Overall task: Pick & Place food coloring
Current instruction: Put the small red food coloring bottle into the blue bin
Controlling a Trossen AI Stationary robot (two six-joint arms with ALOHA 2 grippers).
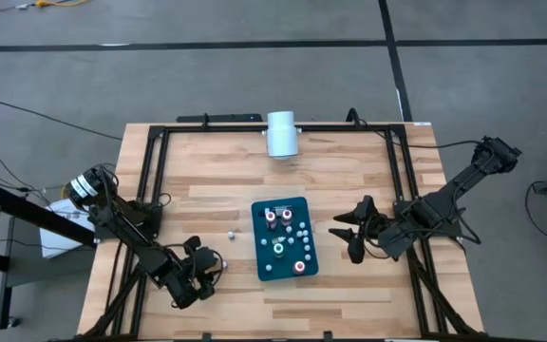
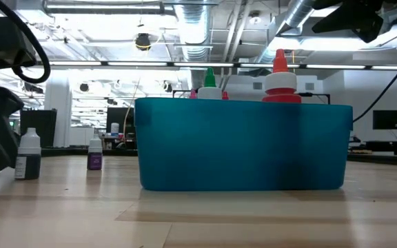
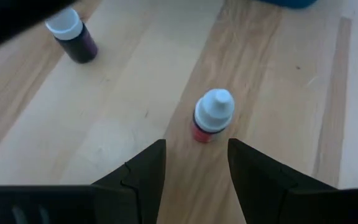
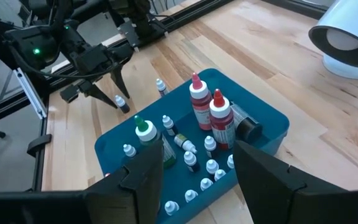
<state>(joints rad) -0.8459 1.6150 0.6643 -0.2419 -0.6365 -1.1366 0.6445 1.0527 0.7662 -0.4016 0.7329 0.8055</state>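
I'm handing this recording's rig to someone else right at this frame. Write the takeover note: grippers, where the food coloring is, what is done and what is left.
Left gripper: open, empty, low over the table left of the teal tray, lined up on a small white-capped bottle standing just ahead of its fingers.
Right gripper: open, empty, waiting to the right of the tray.
Food coloring: most bottles stand in the tray, including the red-topped ones and a green-topped one. A second small bottle with dark contents stands loose on the wood nearby.
Done: tray largely filled.
Left: the two loose bottles, probably starting with the one between the left fingers' line.
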